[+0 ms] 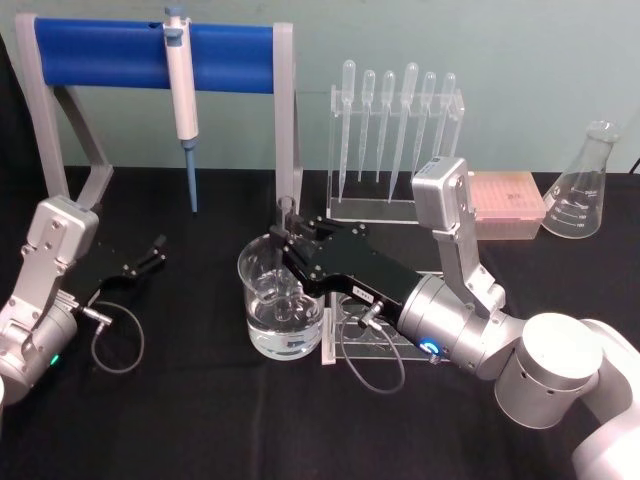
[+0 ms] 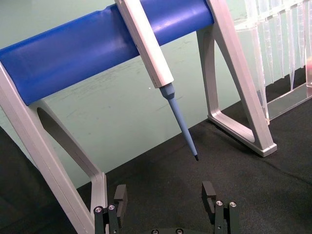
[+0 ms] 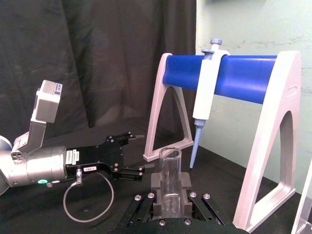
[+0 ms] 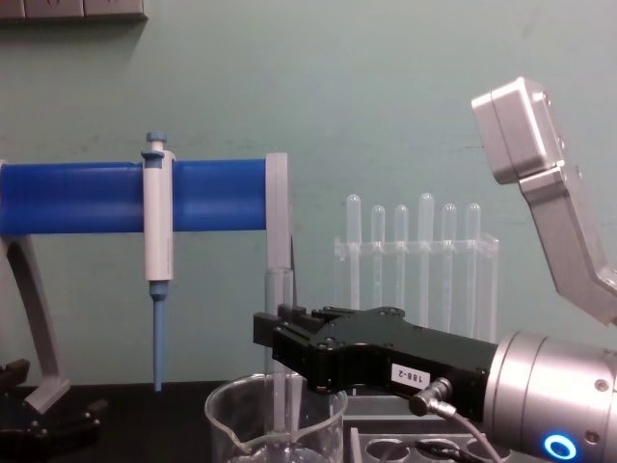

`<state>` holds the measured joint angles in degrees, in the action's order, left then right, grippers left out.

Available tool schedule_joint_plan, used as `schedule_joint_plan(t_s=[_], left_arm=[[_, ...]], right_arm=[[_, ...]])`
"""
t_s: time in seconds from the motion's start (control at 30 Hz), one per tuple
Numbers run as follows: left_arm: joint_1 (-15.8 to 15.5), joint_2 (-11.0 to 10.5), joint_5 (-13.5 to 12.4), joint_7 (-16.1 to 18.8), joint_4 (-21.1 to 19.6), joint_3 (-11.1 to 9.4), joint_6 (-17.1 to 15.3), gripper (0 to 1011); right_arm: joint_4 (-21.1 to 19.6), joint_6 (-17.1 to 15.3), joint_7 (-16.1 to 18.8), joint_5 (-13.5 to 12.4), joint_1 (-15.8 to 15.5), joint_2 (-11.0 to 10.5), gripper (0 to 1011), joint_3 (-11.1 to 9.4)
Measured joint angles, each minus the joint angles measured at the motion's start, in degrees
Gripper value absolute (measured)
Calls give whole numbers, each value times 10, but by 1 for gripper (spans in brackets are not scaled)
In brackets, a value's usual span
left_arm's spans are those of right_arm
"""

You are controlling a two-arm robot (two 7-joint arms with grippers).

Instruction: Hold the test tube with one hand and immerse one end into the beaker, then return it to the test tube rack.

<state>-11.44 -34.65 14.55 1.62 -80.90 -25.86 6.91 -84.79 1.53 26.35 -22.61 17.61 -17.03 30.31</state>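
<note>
You are holding the test tube upright in your right hand, which is reaching in from the lower right of the head view to mid-frame. Its fingers are clamping the glass about midway along. The tube's lower end is hanging inside the beaker, though I cannot tell whether it is breaking the water. The test tube rack is sitting under that hand, just right of the beaker.

You are handling thin, light, stiff glass: slippery, and more so once wet. It is likely to crack under a hard squeeze or a knock on the rim, so be gripping the dry middle firmly and lifting straight.

At mid-left your left hand is idling open above the surface. Farther back, at upper left, a white-and-blue pipette is hanging from its stand.
</note>
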Motion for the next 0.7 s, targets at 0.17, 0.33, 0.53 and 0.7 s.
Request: schedule_joint_plan(t_s=[0.17, 0.33, 0.53, 0.7], left_arm=[[0, 0, 0, 0, 0, 0, 0, 1000], [0, 0, 0, 0, 0, 0, 0, 1000], [0, 0, 0, 0, 0, 0, 0, 1000], [0, 0, 0, 0, 0, 0, 0, 1000]], right_arm=[[0, 0, 0, 0, 0, 0, 222, 0], [0, 0, 0, 0, 0, 0, 223, 0], [0, 0, 0, 0, 0, 0, 223, 0], [0, 0, 0, 0, 0, 0, 223, 0]])
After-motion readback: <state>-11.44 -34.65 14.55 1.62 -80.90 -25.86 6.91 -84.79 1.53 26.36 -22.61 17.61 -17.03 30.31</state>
